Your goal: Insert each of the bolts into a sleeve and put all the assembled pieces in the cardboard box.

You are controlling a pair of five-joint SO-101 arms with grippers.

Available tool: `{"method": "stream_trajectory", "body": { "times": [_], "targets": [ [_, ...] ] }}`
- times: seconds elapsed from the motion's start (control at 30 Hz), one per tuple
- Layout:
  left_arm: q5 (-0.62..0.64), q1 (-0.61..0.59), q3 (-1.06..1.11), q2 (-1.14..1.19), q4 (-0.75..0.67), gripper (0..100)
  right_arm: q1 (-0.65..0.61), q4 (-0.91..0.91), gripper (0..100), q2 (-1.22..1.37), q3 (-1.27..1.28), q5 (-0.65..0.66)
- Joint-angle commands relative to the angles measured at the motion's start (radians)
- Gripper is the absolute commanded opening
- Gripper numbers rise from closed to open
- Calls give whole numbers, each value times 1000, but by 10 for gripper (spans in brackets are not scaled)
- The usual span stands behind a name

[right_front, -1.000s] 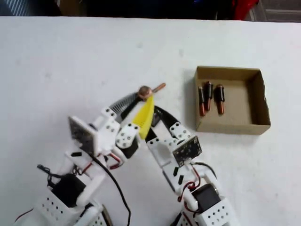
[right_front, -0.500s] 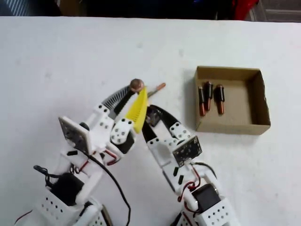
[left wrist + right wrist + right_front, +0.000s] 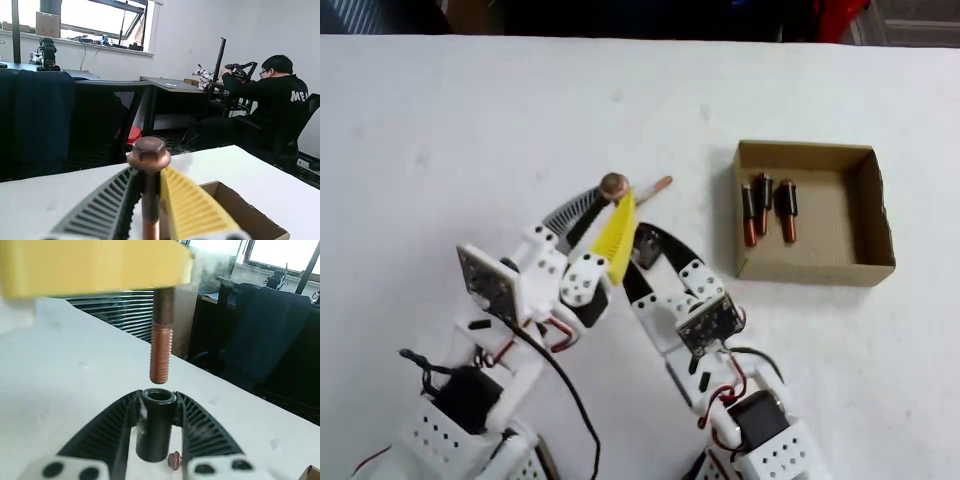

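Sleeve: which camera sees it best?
The right wrist view. There the sleeve stands upright in the right gripper, open top just under the bolt tip. The high view gives just a dark bit from above; the left wrist view faces the bolt head.

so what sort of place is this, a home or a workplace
Probably a workplace, an office or lab: a white work table, a desk and a chair draped in dark cloth behind it, and a wide window.
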Motion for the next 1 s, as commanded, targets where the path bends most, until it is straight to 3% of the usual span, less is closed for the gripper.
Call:
{"method": "stream_trajectory", "body": {
  "times": [0.0,0.73,0.97],
  "targets": [
    [11,-10,-15,-15,-38,22,-10,-28,17,-13,2,14],
    [14,-2,28,-18,-40,22,-10,-28,17,-13,2,14],
    [86,-2,37,-16,-38,22,-10,-28,17,-13,2,11]
  ]
}}
